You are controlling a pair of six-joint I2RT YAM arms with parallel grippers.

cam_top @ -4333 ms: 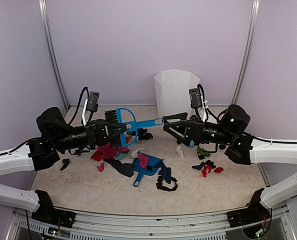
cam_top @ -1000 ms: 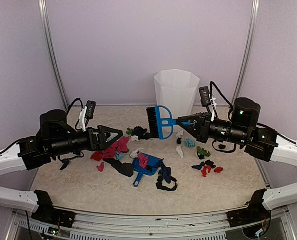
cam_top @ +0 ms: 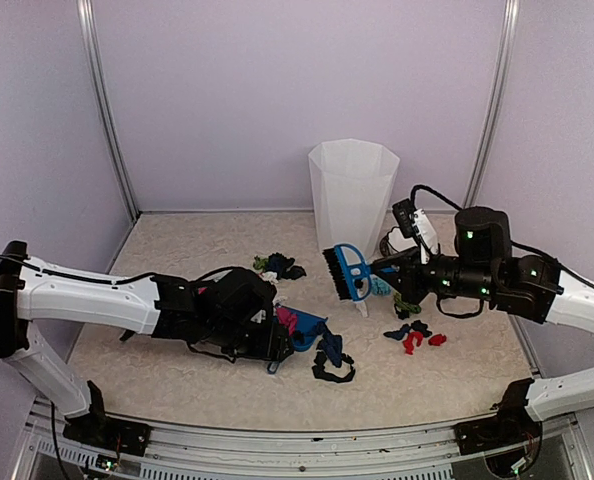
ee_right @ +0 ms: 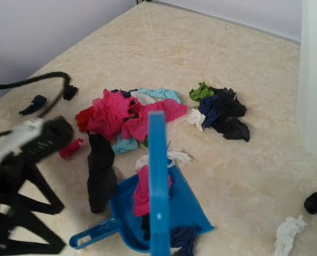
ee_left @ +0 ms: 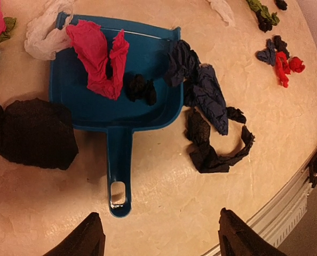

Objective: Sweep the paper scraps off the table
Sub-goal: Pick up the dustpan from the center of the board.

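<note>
My left gripper hangs spread wide above the dustpan handle. Its wrist view shows paper scraps in the pan and more at its three o'clock on the table. Overhead and the right wrist view show my right gripper clamping the brush.

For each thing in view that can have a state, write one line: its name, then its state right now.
dustpan: lying flat on the table, ungripped, a pink and a black scrap inside.
brush: held by its handle.
right gripper: shut on the brush.
left gripper: open, above the dustpan's handle.
bin: upright.
paper scraps: mostly loose on the table.
</note>
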